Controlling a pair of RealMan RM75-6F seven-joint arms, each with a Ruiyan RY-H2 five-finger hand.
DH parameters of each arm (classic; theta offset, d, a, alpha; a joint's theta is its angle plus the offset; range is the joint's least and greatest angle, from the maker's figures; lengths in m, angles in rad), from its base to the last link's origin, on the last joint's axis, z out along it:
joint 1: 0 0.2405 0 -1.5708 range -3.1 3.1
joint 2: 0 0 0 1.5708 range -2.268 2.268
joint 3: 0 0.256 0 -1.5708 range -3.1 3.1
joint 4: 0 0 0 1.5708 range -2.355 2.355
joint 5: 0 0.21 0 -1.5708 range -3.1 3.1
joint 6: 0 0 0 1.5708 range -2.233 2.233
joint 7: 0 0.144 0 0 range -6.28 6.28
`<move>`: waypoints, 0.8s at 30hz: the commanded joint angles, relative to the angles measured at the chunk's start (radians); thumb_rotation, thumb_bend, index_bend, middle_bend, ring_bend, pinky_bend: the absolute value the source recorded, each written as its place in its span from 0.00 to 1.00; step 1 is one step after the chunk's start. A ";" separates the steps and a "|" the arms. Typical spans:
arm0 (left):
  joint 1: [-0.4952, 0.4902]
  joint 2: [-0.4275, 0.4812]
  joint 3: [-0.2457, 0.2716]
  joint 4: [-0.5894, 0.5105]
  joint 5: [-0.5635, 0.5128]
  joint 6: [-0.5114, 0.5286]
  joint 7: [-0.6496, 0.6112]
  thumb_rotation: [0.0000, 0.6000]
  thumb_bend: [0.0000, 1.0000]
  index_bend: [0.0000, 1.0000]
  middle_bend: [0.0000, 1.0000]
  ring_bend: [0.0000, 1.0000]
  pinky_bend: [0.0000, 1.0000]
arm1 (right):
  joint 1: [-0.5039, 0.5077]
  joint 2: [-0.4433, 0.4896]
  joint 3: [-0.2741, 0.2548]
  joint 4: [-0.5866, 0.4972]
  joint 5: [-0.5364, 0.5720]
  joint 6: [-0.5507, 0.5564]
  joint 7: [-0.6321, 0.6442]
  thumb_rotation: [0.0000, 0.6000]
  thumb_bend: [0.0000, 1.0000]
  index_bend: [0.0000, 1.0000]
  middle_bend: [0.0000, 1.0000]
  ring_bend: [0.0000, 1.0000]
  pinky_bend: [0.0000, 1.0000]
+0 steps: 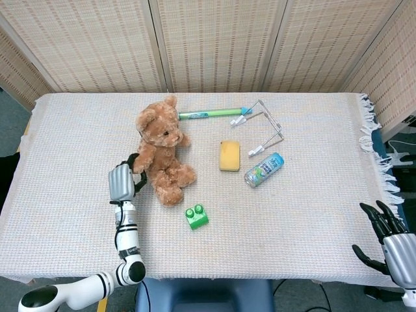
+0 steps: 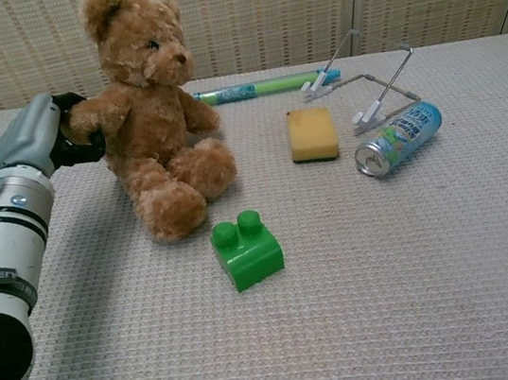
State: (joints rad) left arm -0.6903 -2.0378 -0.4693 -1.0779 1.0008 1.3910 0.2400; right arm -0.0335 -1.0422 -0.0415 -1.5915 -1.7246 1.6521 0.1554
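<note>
One teddy bear point(image 2: 153, 119) sits upright just right of the left hand point(image 2: 36, 136), whose fingers pinch its paw. Beyond the bear from that hand lie one green brick point(image 2: 247, 249), one sponge point(image 2: 313, 133), one can point(image 2: 398, 138), one pen point(image 2: 262, 86); the right hand point(image 1: 383, 237) is spread at the table's corner, well apart

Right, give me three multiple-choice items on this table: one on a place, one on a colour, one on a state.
1. What lies nearest in front of the brown plush teddy bear?
A. green toy brick
B. yellow sponge
C. blue drink can

2. The brick's colour?
A. red
B. green
C. white

3. The left hand:
A. hangs open off the table
B. holds the bear's arm
C. presses the can

Answers: 1 A, the green toy brick sits by its feet; 2 B, plainly green; 3 B, its fingers wrap the bear's arm.
</note>
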 commanded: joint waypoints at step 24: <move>0.026 0.058 0.058 -0.059 0.120 -0.013 -0.065 1.00 0.53 0.21 0.29 0.33 0.46 | 0.004 0.001 0.002 -0.003 0.007 -0.009 -0.001 1.00 0.16 0.01 0.12 0.00 0.23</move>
State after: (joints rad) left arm -0.6742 -2.0033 -0.4380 -1.1215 1.0811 1.3772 0.2141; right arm -0.0300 -1.0419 -0.0395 -1.5942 -1.7182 1.6434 0.1541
